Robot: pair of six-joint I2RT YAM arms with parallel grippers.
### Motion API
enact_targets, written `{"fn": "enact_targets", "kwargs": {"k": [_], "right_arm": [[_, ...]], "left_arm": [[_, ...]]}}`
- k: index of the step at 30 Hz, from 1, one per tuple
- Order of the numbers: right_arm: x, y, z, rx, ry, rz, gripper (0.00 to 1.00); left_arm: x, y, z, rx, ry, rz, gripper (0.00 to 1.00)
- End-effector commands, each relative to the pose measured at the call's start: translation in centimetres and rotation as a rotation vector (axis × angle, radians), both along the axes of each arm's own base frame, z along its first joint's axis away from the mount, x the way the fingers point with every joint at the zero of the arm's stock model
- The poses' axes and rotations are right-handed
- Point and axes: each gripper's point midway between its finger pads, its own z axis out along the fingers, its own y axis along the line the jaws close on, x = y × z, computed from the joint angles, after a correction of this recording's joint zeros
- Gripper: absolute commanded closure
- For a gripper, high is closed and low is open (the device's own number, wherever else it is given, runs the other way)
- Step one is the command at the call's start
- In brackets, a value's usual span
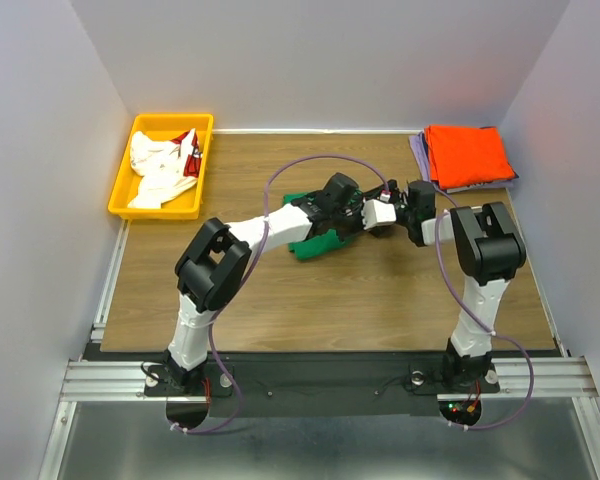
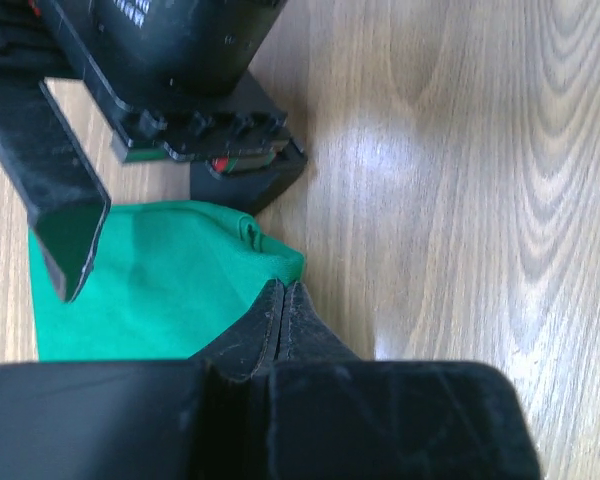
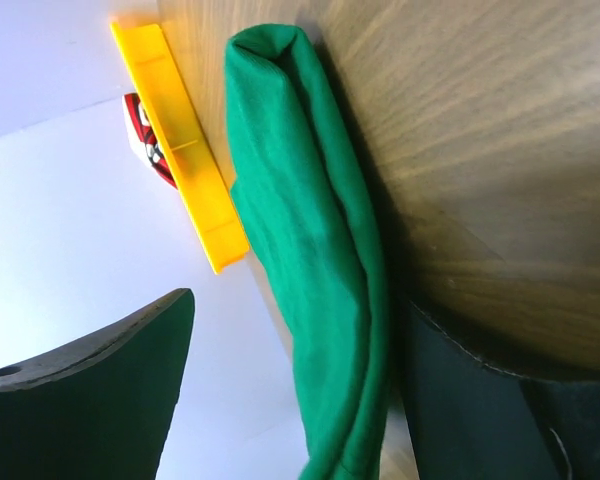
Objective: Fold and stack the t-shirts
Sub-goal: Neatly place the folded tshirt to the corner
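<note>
At the middle of the worktop [image 1: 330, 300], one green t-shirt [image 1: 323, 243] is lying. The left claw [image 2: 283, 290] is pinching its corner, closed, and the right claw [image 3: 298, 300] is straddling it, open. One orange t-shirt [image 1: 467, 155] is resting on one lavender t-shirt [image 1: 417, 150]. One yellow bin [image 1: 120, 190] is holding white-and-red t-shirts [image 1: 160, 165], number unclear.

Robot lab cell: plain white walls [image 1: 330, 60], aluminium rail [image 1: 100, 378], wooden tabletop [image 1: 330, 300].

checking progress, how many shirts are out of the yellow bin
3: green t-shirt in the middle, orange t-shirt at the far right corner, lavender t-shirt beneath it. More could be hidden in that stack.
</note>
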Motion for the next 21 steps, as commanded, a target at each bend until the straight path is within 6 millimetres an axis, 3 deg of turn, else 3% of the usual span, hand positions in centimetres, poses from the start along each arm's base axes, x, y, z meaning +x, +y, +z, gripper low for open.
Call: {"fn": "enact_targets", "kwargs": {"k": [1, 11, 15, 19, 20, 21], "right_arm": [[-0.2, -0.2, -4.3, -0.09, 0.081, -0.042, 0.18], [-0.4, 0.1, -6.7, -0.118, 0.109, -0.023, 0.29], [0.0, -0.2, -7.3, -0.148, 0.099, -0.026, 0.46], [0.8, -0.4, -6.6, -0.207, 0.029, -0.005, 0.68], [1.2, -0.5, -6.3, -0.225, 0.007, -0.003, 0.72], [1.3, -0.6, -6.0, -0.243, -0.007, 0.002, 0.78]], "left_arm": [[0.9, -2.2, 4.5, -0.114, -0.04, -0.011, 1.0], [0.5, -2.2, 4.6, -0.12, -0.036, -0.023, 1.0], [0.2, -2.2, 4.5, -0.124, -0.025, -0.03, 1.0], [0.3, -1.9, 5.2, -0.129, -0.024, -0.017, 1.0], [0.1, -1.7, 5.4, -0.132, -0.011, -0.012, 0.93], [0.2, -1.2, 5.9, -0.145, 0.012, -0.008, 0.75]]}}
